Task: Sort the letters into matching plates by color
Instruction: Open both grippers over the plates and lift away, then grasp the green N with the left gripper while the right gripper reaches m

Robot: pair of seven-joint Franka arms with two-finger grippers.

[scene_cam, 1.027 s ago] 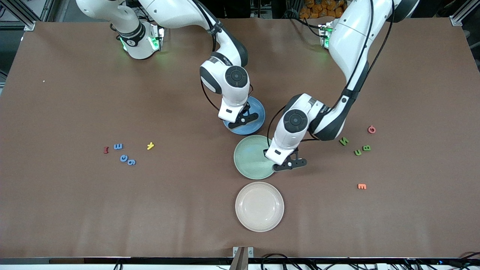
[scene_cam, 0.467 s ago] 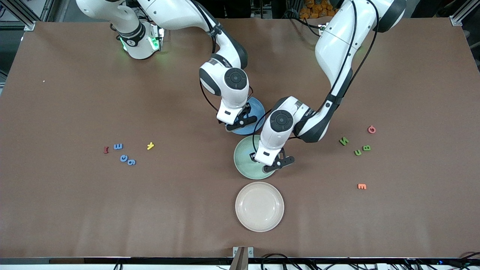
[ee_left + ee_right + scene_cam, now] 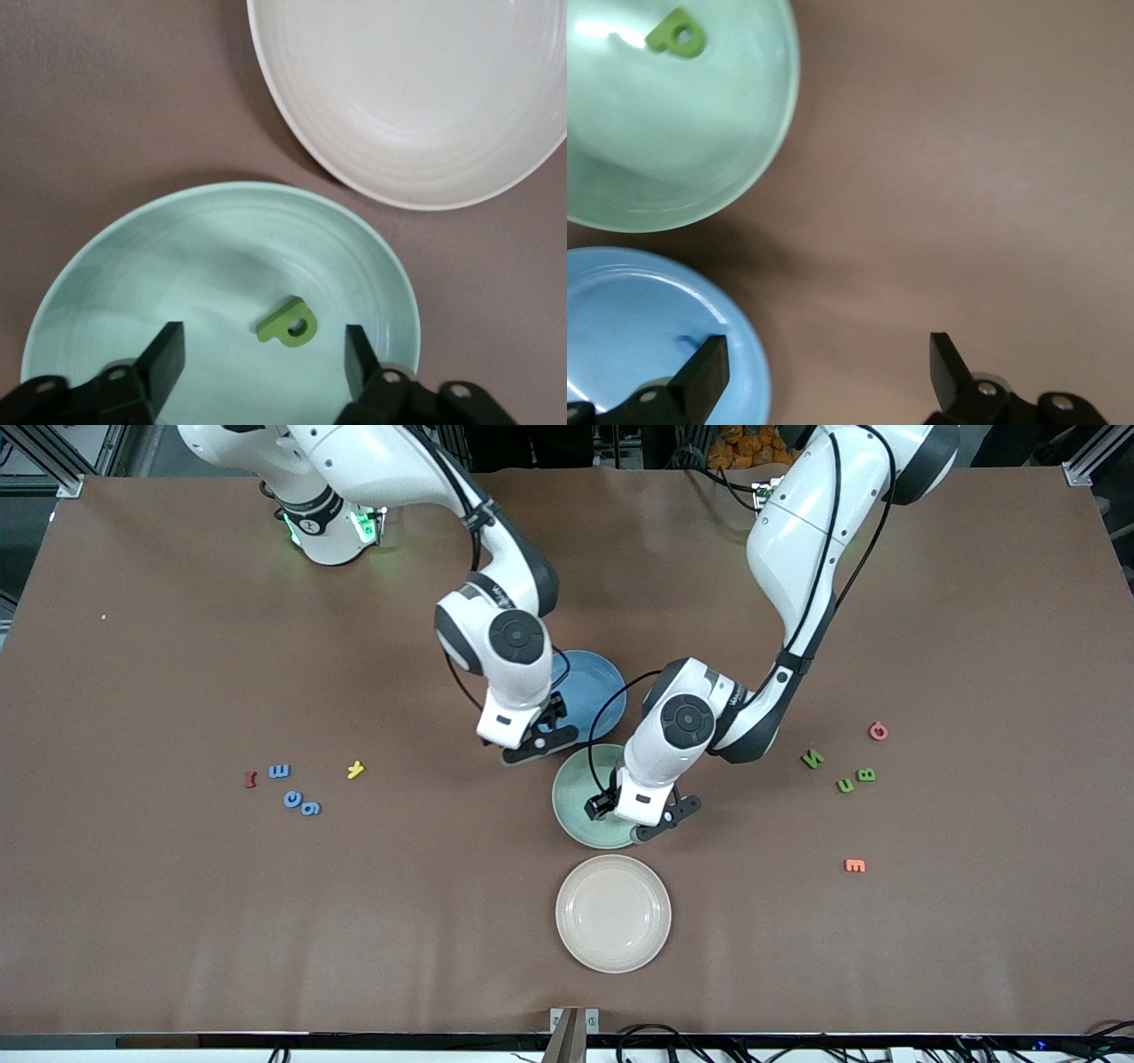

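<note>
— Where do we find the claws?

— Our left claw hangs over the mint green plate, jaws spread and gripping nothing; a green letter lies loose in that plate between the fingers. Our right claw is released too, over the rim of the blue plate and the bare worktop beside it.

— How many of each do we count?

— Three plates: blue, mint green, and the cream plate nearest the front camera. Toward the right arm's end lie five letters: three blue, one red, one yellow. Toward the left arm's end lie five more: three green, one pink-red, one orange.

— Anything hidden?

— The arms cover part of the blue and green plates. The wrist views cut off all three plates.

— The surface?

— Brown matte covering, with cables along the front edge.
</note>
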